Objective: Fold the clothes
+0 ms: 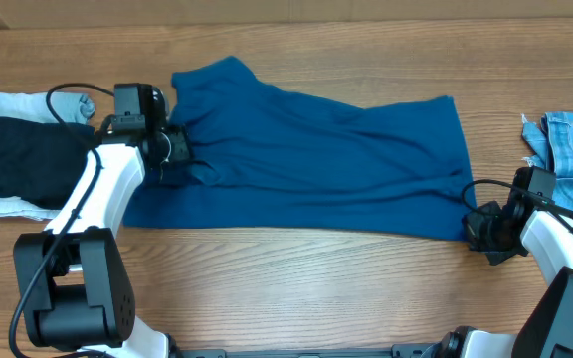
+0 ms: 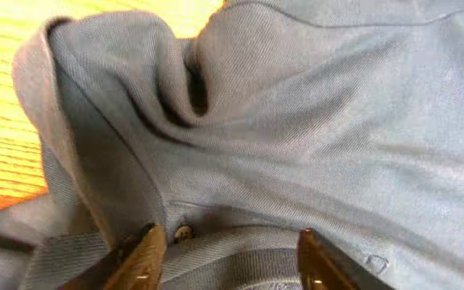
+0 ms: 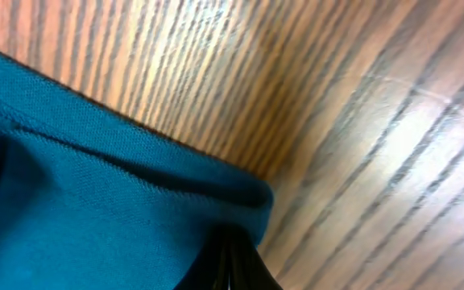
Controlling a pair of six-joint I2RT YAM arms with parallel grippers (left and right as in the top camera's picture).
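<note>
Overhead: the polo shirt lies spread at the centre of the table, with the left gripper at its 9 o'clock edge and the right gripper at 4 o'clock. Left wrist: the jaws stand wide beside a button and should probably catch both layers. Right wrist: the fingers are pinched on the hem, with their tips in view.

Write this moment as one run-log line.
royal-blue knit polo shirt: spread on wooden table | left gripper: open by button | right gripper: shut on hem corner

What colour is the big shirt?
The shirt is plain royal blue; the overhead view shows it best.
</note>
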